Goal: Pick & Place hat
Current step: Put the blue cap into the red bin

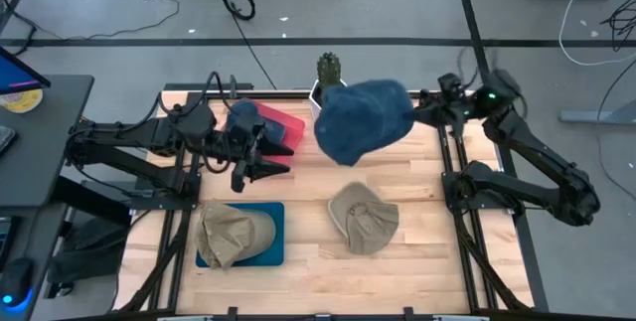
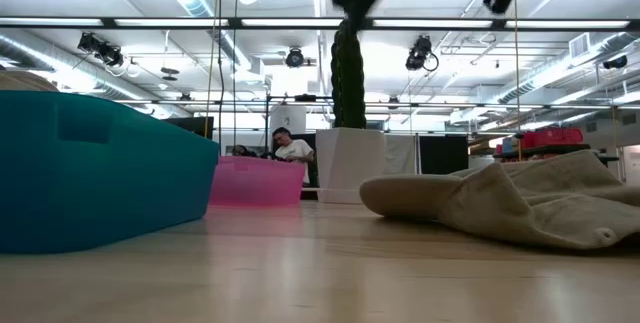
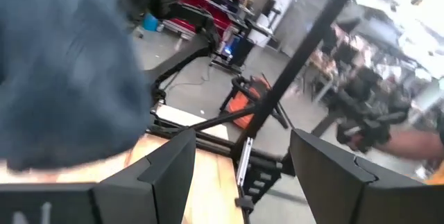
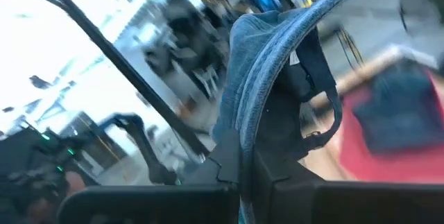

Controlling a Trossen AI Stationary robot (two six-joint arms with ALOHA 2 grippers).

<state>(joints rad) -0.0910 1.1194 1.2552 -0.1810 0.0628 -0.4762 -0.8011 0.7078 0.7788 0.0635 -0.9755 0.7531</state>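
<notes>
Right gripper (image 4: 239, 175) clamped shut on blue hat (image 1: 363, 120) brim edge: light, stiff-brimmed, keeps its shape; left gripper (image 1: 270, 158) open, empty.

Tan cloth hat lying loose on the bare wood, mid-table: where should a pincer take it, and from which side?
Take the tan cloth hat at its raised crumpled fold, coming straight down from above. In the low view it lies slumped flat with soft ridges and no rigid edge standing up, so a side approach would probably just push it along the wooden table.
</notes>
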